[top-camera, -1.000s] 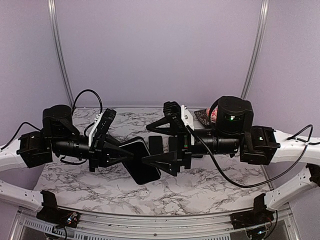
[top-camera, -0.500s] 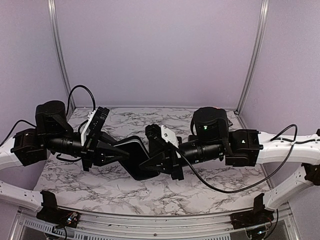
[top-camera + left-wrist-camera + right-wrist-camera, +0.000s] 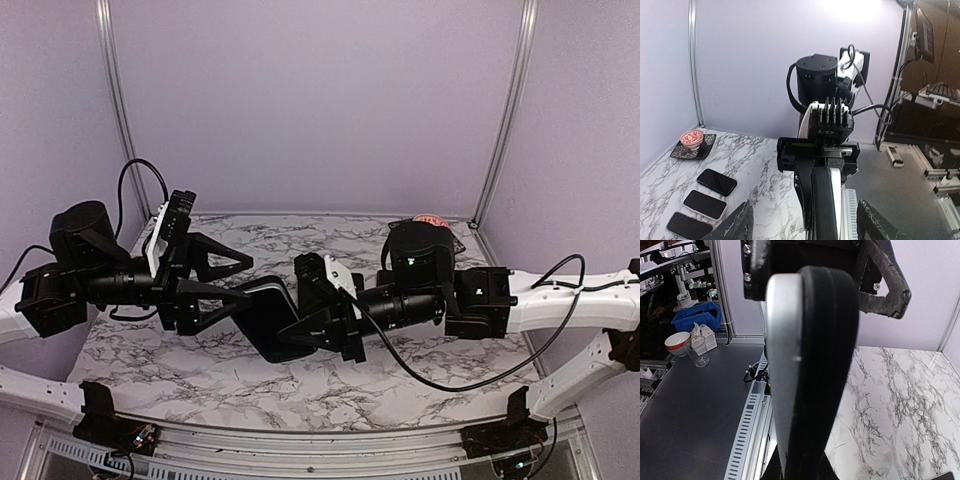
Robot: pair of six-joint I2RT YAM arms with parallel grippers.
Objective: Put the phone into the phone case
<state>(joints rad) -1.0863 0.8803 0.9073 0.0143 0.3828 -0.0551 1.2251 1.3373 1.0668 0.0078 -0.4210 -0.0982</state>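
Since the earlier frame the left gripper has been opened wide and drawn back from the phone, which is left clamped in the right gripper above the table. From the left wrist the phone is seen edge-on in the right gripper, and three spare phones are laid on the table. From the right wrist its silver edge is seen against the black case; whether it is fully seated cannot be told.
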